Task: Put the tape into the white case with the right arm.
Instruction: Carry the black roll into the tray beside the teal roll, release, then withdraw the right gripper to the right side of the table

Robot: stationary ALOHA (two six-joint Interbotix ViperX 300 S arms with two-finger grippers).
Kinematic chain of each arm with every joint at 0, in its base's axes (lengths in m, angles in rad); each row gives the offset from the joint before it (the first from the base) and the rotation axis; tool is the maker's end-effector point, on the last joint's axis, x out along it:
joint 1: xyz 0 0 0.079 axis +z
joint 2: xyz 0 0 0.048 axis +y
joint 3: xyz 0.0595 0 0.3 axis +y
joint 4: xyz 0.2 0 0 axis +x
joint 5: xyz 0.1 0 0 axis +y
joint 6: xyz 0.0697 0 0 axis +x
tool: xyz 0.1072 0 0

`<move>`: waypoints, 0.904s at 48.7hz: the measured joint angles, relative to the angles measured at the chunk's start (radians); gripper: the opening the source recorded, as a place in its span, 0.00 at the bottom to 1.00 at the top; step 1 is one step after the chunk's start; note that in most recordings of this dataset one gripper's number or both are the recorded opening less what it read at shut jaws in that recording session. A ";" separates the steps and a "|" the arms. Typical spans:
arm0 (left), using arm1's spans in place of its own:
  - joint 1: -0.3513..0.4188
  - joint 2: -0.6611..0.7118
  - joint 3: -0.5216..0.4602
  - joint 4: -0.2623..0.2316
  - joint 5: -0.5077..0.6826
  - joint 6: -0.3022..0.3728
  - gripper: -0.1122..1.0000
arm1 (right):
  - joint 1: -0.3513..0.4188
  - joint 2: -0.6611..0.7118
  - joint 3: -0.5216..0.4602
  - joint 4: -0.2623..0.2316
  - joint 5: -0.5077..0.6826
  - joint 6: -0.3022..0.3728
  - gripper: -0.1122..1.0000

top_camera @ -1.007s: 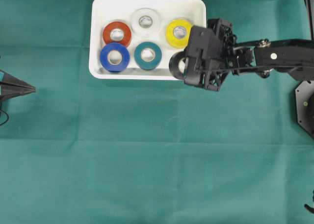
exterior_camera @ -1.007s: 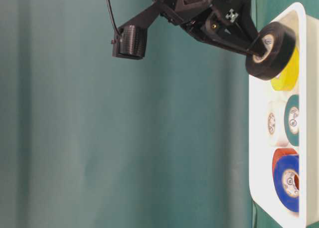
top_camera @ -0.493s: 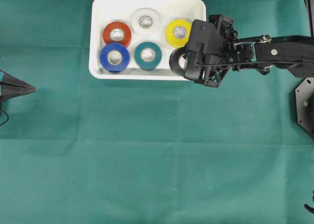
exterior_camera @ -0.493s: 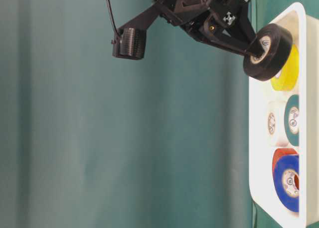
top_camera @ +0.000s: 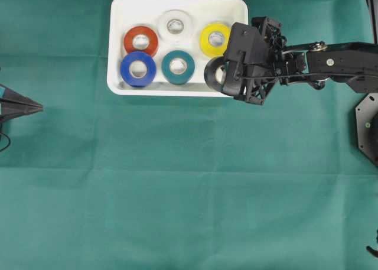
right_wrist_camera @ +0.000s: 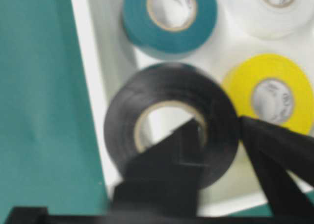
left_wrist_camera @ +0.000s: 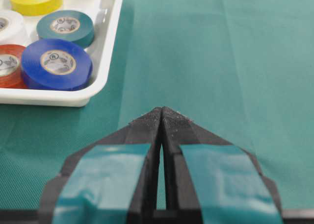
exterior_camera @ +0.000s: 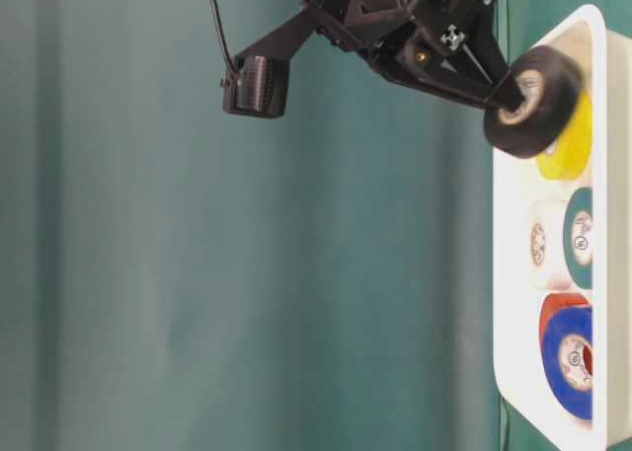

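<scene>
Altogether six tape rolls: five in the white case (top_camera: 118, 22), one black roll (right_wrist_camera: 167, 121).

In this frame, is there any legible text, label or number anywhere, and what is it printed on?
None can be read.
Printed marks on the core labels of the blue tape and teal tape: too small to read.
Core labels on the yellow tape and black tape: blurred.

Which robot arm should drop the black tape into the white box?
The right one: its pincer already has the black tape over the white case. The left pincer sits far away.
</scene>
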 measured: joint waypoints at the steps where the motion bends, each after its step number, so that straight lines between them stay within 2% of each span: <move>1: 0.000 0.000 0.000 0.000 0.000 0.000 0.10 | -0.002 0.000 0.000 0.000 0.000 0.000 0.34; 6: 0.000 0.000 0.000 0.000 0.000 0.000 0.10 | -0.002 0.000 0.000 0.000 0.000 0.002 0.62; 8: -0.002 0.000 0.000 0.000 0.000 0.000 0.10 | -0.002 0.000 0.002 0.000 0.000 0.002 0.70; 12: -0.002 0.000 0.002 0.000 0.000 0.000 0.10 | 0.000 0.000 0.002 0.000 0.000 0.002 0.66; 32: 0.000 -0.002 0.000 0.002 0.000 0.000 0.10 | -0.002 -0.003 0.018 0.000 -0.014 0.002 0.66; 44: 0.000 0.000 0.000 0.000 0.000 0.000 0.10 | -0.002 -0.083 0.086 0.000 -0.015 0.002 0.66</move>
